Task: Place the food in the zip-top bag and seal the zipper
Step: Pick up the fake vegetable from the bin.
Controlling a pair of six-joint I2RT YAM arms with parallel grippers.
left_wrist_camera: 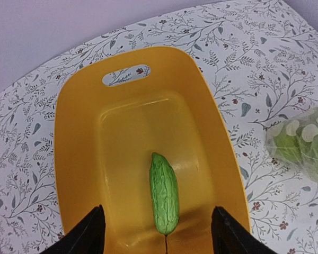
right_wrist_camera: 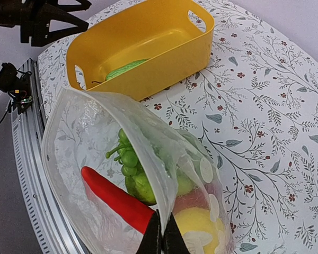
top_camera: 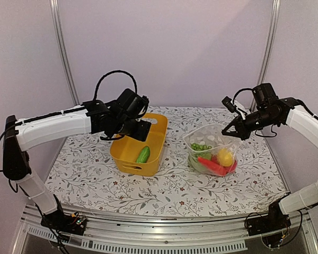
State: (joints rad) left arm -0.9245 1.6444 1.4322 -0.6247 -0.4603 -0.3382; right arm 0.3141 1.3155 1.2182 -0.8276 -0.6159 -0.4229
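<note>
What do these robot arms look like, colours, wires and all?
The left arm and right arm are white tubular shells with black joints. The left gripper and right gripper are black, with two pointed fingers each. Black cables loop over both wrists.

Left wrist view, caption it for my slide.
Open left gripper above a green toy cucumber lying in the yellow basket.

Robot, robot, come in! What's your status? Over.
Left gripper open above yellow basket. Right gripper shut on zip-top bag rim, mouth open. One green vegetable in basket, unbagged. Nothing blocking it.
</note>
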